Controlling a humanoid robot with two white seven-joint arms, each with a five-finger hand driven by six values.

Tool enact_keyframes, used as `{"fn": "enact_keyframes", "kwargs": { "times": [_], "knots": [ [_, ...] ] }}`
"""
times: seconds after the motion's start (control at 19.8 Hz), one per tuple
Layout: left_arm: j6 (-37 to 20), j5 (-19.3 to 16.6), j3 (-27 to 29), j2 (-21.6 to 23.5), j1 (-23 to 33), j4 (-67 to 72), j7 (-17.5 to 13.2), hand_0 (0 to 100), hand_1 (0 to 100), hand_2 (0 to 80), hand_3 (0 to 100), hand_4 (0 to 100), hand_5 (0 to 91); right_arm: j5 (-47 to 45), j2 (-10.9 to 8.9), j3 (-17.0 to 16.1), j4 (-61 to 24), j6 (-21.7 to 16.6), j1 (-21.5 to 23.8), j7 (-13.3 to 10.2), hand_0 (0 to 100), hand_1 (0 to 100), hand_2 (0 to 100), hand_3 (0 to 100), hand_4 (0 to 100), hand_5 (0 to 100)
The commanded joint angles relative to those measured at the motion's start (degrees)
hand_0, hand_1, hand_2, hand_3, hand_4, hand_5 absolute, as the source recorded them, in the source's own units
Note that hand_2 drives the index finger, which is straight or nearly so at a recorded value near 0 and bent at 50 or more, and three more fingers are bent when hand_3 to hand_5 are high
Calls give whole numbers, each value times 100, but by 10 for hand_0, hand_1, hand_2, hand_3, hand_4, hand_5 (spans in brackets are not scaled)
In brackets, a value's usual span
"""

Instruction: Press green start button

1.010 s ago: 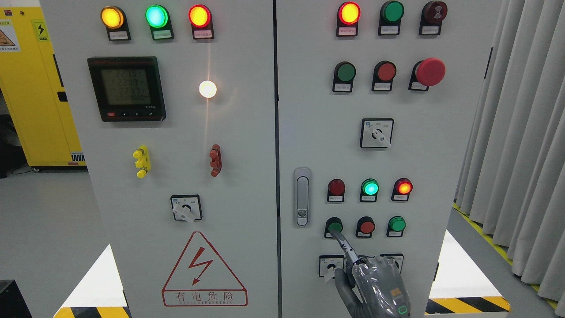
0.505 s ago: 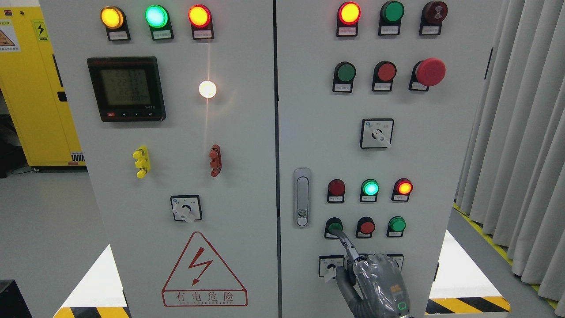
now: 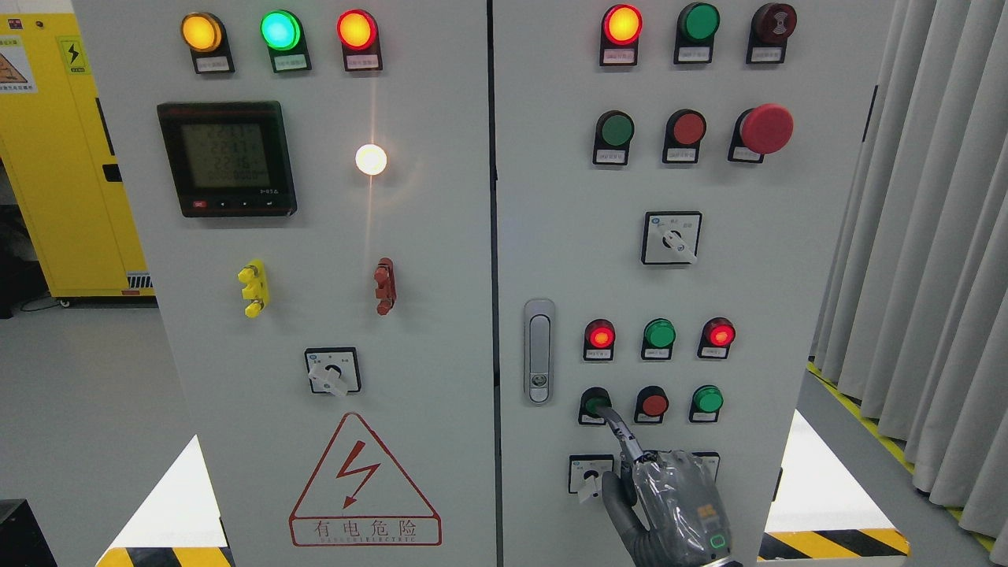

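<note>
the robot's right hand (image 3: pixel 669 504) (gloved in grey, rising from the bottom edge) extends one finger (image 3: pixel 618 429) to touch the green start button (image 3: pixel 595 403), its other fingers curled and holding nothing. the button sits just right of the door latch (image 3: pixel 539 350), beneath a lit red lamp (image 3: pixel 600 335).

The right hand (image 3: pixel 669 504) rises from the bottom edge with its index finger (image 3: pixel 618 429) stretched out, the tip touching the green start button (image 3: pixel 595 402) on the grey cabinet door (image 3: pixel 748 260); beside it sit a red button (image 3: pixel 653 405) and another green one (image 3: pixel 708 400); above, the left red lamp (image 3: pixel 600 335) glows, the green lamp (image 3: pixel 658 334) is dark, the right red lamp (image 3: pixel 719 334) glows.
</note>
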Motion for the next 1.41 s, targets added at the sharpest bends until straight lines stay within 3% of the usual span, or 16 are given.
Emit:
{"fn": "enact_keyframes", "kwargs": {
  "times": [0.0, 0.35, 0.51, 0.76, 1.01, 1.16, 1.21, 1.26, 1.31, 1.36],
  "knots": [
    [2, 0, 0, 0, -2, -5, 2, 120, 556, 0, 0, 0, 0, -7, 28, -21, 169, 19, -31, 10, 832, 970, 9, 932, 971, 1000],
    [2, 0, 0, 0, -2, -5, 2, 120, 556, 0, 0, 0, 0, -85, 37, -12, -112, -25, 39, -69, 840, 967, 11, 932, 970, 1000],
    [2, 0, 0, 0, 7, 3, 2, 120, 556, 0, 0, 0, 0, -86, 37, 32, -270, -43, 118, -262, 867, 962, 12, 934, 970, 1000],
    [2, 0, 0, 0, -2, -5, 2, 120, 556, 0, 0, 0, 0, -130, 37, 32, -306, -78, 189, -367, 883, 955, 30, 933, 971, 1000],
    [2, 0, 0, 0, -2, 3, 2, 120, 556, 0, 0, 0, 0, -453, 28, 58, -411, -385, 311, -420, 916, 944, 37, 907, 976, 1000],
    [2, 0, 0, 0, -2, -5, 2, 120, 556, 0, 0, 0, 0, -1085, 19, 146, -604, -614, 443, -403, 961, 934, 38, 856, 926, 961],
    [2, 0, 0, 0, 7, -5, 2, 120, 556, 0, 0, 0, 0, -1383, -15, 233, -683, -632, 504, -386, 968, 927, 41, 806, 888, 904],
    [2, 0, 0, 0, -2, 3, 2, 120, 556, 0, 0, 0, 0, -1691, -33, 330, -788, -632, 557, -359, 937, 913, 56, 720, 811, 814],
    [2, 0, 0, 0, -2, 4, 2, 120, 556, 0, 0, 0, 0, -2060, -42, 409, -876, -632, 619, -333, 929, 906, 59, 712, 803, 806],
    [2, 0, 0, 0, -2, -5, 2, 120, 556, 0, 0, 0, 0, -2376, -42, 462, -938, -632, 698, -315, 885, 876, 74, 631, 744, 751]
  ]
}}
